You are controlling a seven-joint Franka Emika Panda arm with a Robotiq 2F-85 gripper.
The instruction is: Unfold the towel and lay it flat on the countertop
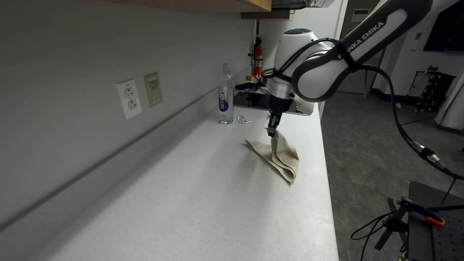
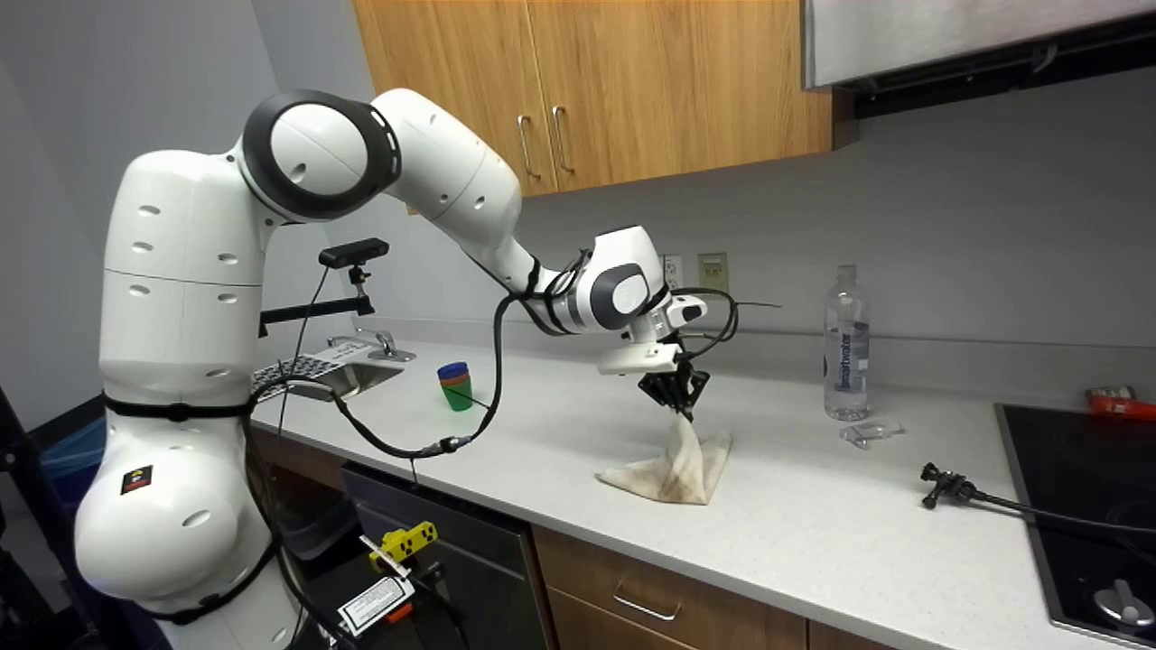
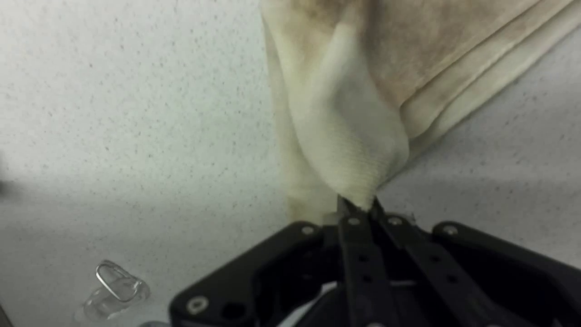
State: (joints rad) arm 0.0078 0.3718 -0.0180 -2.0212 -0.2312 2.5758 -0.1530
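The beige towel (image 1: 288, 159) is partly raised from the white countertop (image 1: 203, 203), its lower folds still resting there. In the wrist view, brownish blotches mark the towel (image 3: 408, 50), and layered folds run off toward the upper right. My gripper (image 3: 361, 204) is shut on a pinched bit of it, with cloth bunched between the fingertips. Seen in an exterior view, the gripper (image 2: 686, 415) points down just above the counter, and the towel (image 2: 682, 465) hangs from it in a tent shape. How many layers are pinched cannot be told.
A clear water bottle (image 2: 846, 361) stands near the back wall, with a small clear plastic piece (image 2: 869, 435) in front. Beyond it are a black clamp with a cable (image 2: 948, 487) and a dark cooktop (image 2: 1084, 469). Stacked cups (image 2: 456, 388) stand near the sink (image 2: 357, 379).
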